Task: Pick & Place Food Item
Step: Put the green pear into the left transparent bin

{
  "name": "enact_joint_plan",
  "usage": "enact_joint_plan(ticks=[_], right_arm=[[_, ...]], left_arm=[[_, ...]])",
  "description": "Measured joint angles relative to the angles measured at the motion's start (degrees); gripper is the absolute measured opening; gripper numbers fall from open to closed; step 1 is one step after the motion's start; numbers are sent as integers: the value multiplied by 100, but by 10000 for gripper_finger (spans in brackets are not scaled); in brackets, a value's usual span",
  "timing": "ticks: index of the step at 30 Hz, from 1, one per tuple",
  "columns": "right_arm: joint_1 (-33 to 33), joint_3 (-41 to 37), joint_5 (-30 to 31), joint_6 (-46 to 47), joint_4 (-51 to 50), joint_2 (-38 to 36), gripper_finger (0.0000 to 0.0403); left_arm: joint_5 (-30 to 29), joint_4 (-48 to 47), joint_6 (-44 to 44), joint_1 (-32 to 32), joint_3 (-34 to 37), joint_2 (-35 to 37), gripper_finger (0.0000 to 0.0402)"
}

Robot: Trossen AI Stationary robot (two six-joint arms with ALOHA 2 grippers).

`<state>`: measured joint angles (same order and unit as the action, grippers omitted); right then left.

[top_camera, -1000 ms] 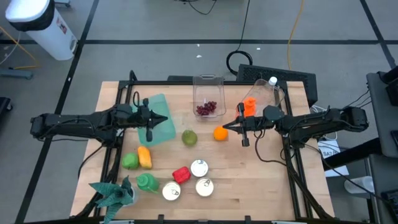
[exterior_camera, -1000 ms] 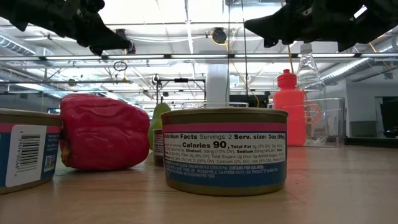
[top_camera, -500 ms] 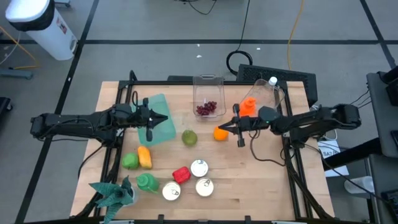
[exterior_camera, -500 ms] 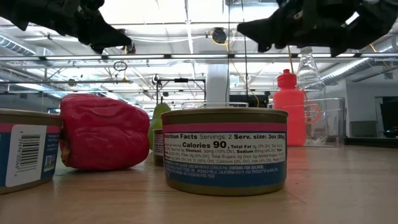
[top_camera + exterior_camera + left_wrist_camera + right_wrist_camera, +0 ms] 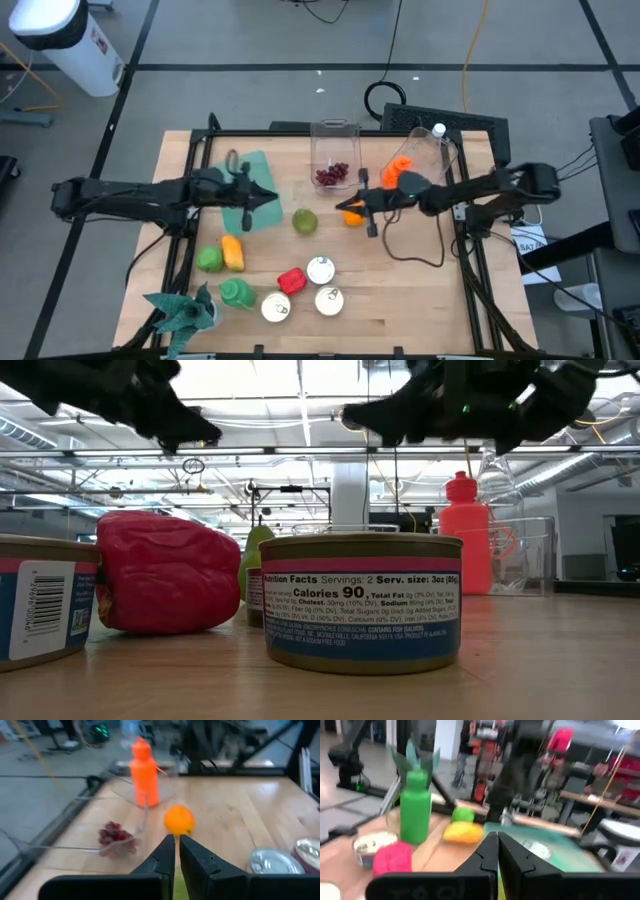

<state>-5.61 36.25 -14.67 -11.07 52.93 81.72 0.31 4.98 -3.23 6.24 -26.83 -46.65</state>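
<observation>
**Both arms up, nothing picked yet**

On the left of the table I see a green pepper [image 5: 208, 259] and a yellow pepper [image 5: 232, 251], with a green bottle [image 5: 237, 293] near the front edge. My left gripper [image 5: 272, 195] hangs over the teal board [image 5: 255, 212], and its fingers are pressed together with nothing in them. Just past it lies the green fruit [image 5: 304, 221]. In front of that sit a red pepper [image 5: 291, 280] and three tins [image 5: 320, 269]. At the back stands a clear box [image 5: 335, 150] with dark red grapes [image 5: 332, 176] inside.

Then comes the orange [image 5: 353, 214], lying on the wood. My right gripper [image 5: 341, 207] floats right over it, fingers pressed together too, holding nothing. An orange bottle [image 5: 400, 172] stands behind.

I think I am reaching for a food, most likely the green fruit. Next I need to spread the left fingers, go down around the green fruit, and squeeze gently.
</observation>
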Motion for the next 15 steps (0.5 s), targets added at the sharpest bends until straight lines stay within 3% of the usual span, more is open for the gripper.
enact_joint_plan(ticks=[4, 7, 15], right_arm=[[-4, -231, 633, -55, -883, -1105, 0], [-27, -323, 729, -147, -1833, -1957, 0], [-39, -772, 722, -465, -2497, -3344, 0]], left_arm=[[425, 682, -200, -25, -23, -895, 7], [418, 1096, -149, -132, -61, -1365, 11], [-500, 1428, -200, -638, -318, -2289, 122]])
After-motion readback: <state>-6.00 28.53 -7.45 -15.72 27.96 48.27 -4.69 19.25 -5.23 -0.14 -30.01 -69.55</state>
